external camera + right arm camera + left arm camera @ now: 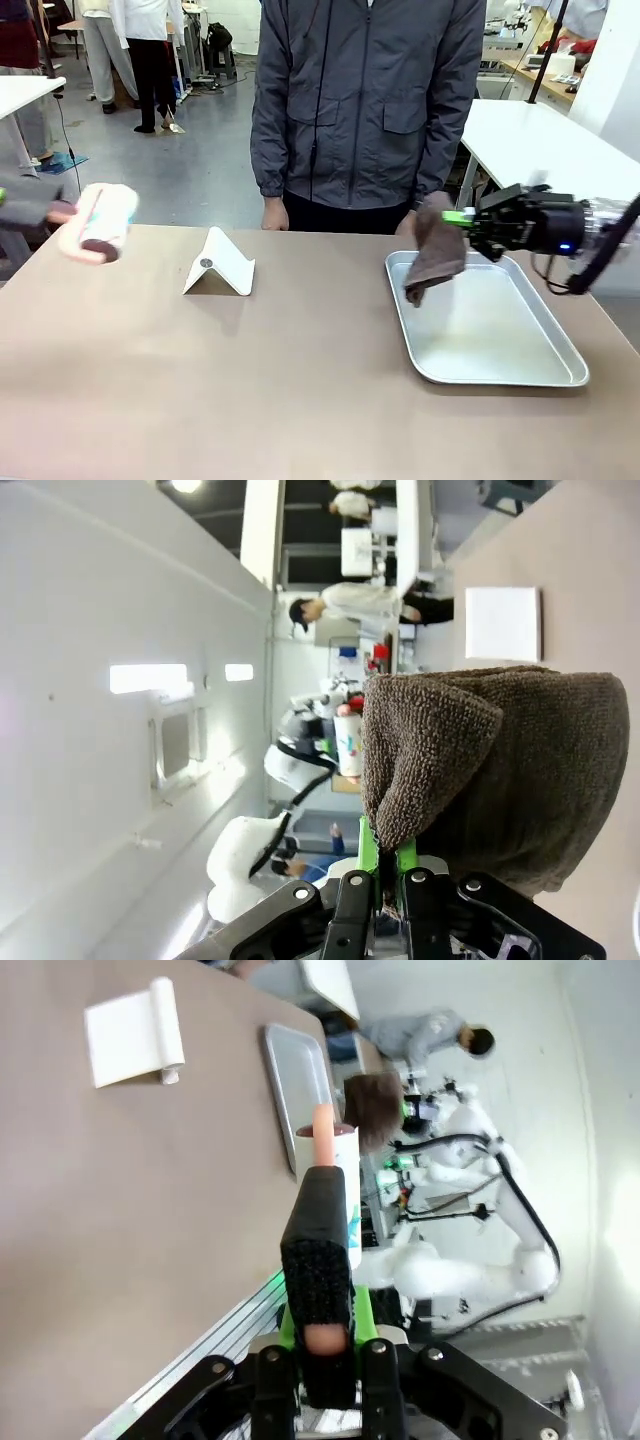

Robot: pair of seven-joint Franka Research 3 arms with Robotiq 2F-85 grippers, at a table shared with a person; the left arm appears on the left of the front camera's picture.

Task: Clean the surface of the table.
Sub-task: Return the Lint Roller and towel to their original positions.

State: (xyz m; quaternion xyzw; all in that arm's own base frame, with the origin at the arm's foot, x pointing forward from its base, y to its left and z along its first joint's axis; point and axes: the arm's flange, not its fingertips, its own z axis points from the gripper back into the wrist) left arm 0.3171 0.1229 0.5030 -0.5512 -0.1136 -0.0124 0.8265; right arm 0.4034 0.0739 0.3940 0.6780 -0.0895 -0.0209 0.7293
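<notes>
Tools are lifted, wiping of the surface (300,370) not begun

Right hand (470,222) clamps a brown cloth (435,255) above the tray (500,360); left hand (325,1335) grips a lint roller (100,225) over the surface's left edge

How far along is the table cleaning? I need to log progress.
Both items look picked up: the right tool holds a brown cloth above the metal tray; the left tool holds a lint roller. Rolling and wiping the table appear left.
</notes>
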